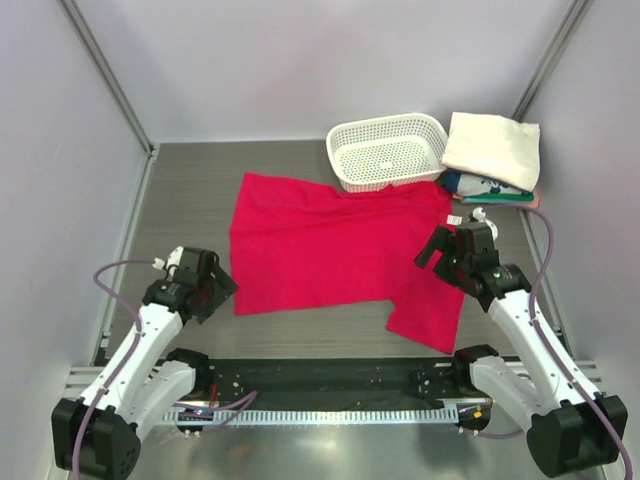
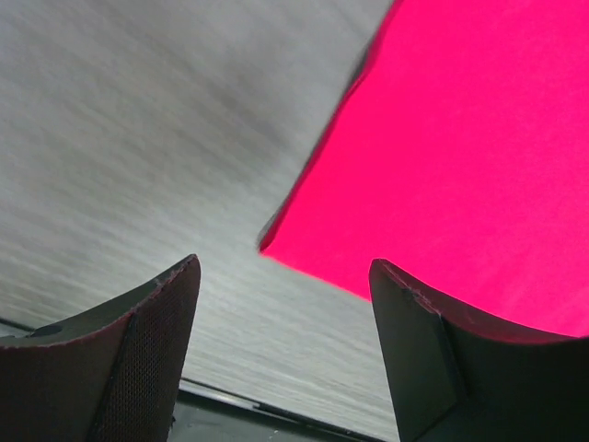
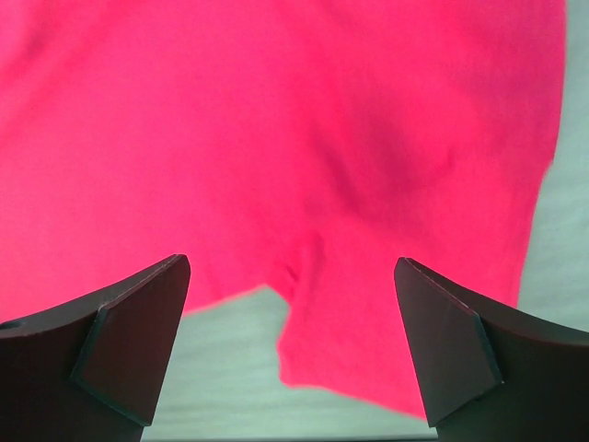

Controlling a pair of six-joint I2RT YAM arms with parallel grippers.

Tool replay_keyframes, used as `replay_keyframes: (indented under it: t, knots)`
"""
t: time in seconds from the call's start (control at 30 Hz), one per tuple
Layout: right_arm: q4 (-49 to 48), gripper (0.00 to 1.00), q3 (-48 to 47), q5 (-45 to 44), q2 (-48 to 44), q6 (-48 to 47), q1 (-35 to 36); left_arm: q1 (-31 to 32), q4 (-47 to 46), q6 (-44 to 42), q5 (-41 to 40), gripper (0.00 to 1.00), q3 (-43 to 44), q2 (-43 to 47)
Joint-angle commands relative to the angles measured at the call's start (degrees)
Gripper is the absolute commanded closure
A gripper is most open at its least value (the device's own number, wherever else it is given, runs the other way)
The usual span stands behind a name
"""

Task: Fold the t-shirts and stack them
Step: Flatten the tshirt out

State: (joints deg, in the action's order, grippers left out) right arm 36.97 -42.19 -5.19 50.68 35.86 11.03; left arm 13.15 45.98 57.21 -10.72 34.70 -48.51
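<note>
A crimson-red t-shirt (image 1: 330, 250) lies spread flat on the grey table, with one sleeve hanging toward the near right. My left gripper (image 1: 220, 287) is open and empty, just left of the shirt's near-left corner. In the left wrist view the gripper (image 2: 285, 295) is over bare table, with the red corner (image 2: 442, 157) just beyond it. My right gripper (image 1: 434, 250) is open and empty above the right sleeve. In the right wrist view the gripper (image 3: 293, 285) frames the red cloth (image 3: 276, 138) where sleeve meets body. A cream-white folded shirt (image 1: 492, 148) tops a stack on a teal/white printed shirt (image 1: 480, 186) and a pink one (image 1: 532, 200).
A white perforated basket (image 1: 386, 150) stands at the back, touching the red shirt's far edge, with the folded stack to its right. Grey walls close in the table on three sides. A black rail (image 1: 330, 380) runs along the near edge between the arm bases.
</note>
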Motion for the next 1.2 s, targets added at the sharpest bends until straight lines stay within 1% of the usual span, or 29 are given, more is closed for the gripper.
replay_keyframes:
  t: [0.0,0.07,0.1,0.2,0.43,0.5,0.53,0.57,0.6,0.63,0.7,0.73,0.77,0.8,0.83,0.87,0.9,0.93,1.03,1.07,1.1,1.17]
  knots:
    - [3.1,0.00,3.6,3.7,-4.6,5.5,-0.1,2.2,0.4,6.9,-2.0,0.25,-3.7,1.0]
    - [4.0,0.00,4.2,2.0,-6.6,5.9,0.0,3.1,-2.2,8.3,-0.4,0.25,-6.3,0.7]
    - [4.7,0.00,4.3,1.4,-6.9,5.9,0.0,3.5,-3.4,8.8,0.3,0.26,-8.7,0.7]
    - [5.4,0.00,4.2,0.4,-6.9,6.0,0.0,5.5,-7.0,10.3,0.8,0.29,-11.7,-0.1]
    - [5.6,0.00,5.0,-2.5,-6.2,9.8,0.0,7.8,-14.3,11.0,1.1,0.34,-14.3,-4.7]
    - [5.4,0.00,5.3,-3.5,-5.6,10.2,0.0,7.9,-16.9,10.3,1.3,0.42,-14.4,-6.6]
    - [5.5,0.00,5.2,-3.7,-5.0,10.4,0.0,7.8,-18.4,10.1,1.6,0.54,-14.4,-7.1]
    - [5.3,0.00,5.5,-3.9,-4.5,10.5,0.0,7.9,-19.4,9.8,1.8,0.65,-14.4,-7.5]
    - [5.2,0.00,5.7,-3.9,-4.0,10.6,0.0,7.8,-20.3,9.3,1.8,0.72,-14.4,-7.6]
    - [4.9,0.00,6.2,-3.7,-3.0,11.0,-0.1,7.9,-22.1,9.0,1.1,0.84,-14.3,-7.6]
    - [3.5,0.00,7.3,-2.5,-1.6,11.2,0.0,7.4,-22.5,6.8,-0.3,0.92,-12.6,-7.2]
    - [3.2,0.00,7.7,-1.2,0.3,11.3,0.0,5.8,-21.0,5.7,-2.0,0.99,-11.2,-7.2]
    - [2.9,0.00,7.9,-0.7,1.1,11.6,0.0,4.2,-19.8,4.6,-2.3,1.00,-8.4,-7.4]
    - [2.7,0.00,8.0,-0.3,1.7,11.9,0.0,2.0,-19.0,1.7,-2.0,1.00,-7.0,-7.6]
    - [2.7,0.00,8.2,0.3,2.2,12.2,0.1,-4.5,-18.7,0.5,-1.1,1.00,-6.3,-8.1]
    - [2.4,0.00,8.6,0.4,3.0,13.0,0.5,-8.2,-19.6,-0.9,2.7,1.00,-6.0,-8.4]
    - [2.2,0.00,8.7,0.4,3.5,13.4,0.8,-11.8,-20.5,-2.0,4.5,1.00,-6.0,-8.9]
    - [2.2,0.00,8.8,0.6,4.0,13.9,1.2,-18.7,-22.2,-3.8,5.9,1.00,-6.0,-10.8]
    - [2.3,0.00,9.2,0.3,5.5,15.6,3.7,-27.3,-26.1,-5.4,12.9,1.00,-5.2,-15.2]
    - [2.8,0.00,9.4,-0.9,5.7,16.1,5.0,-28.5,-26.8,-5.8,14.1,1.00,-4.8,-18.3]
    - [2.8,0.00,9.5,-1.4,6.2,17.6,7.7,-29.5,-27.3,-5.7,17.5,1.00,-4.6,-19.5]
    - [2.4,0.00,10.0,-2.5,6.9,19.3,10.8,-30.3,-30.0,-4.8,19.5,1.00,-5.0,-21.9]
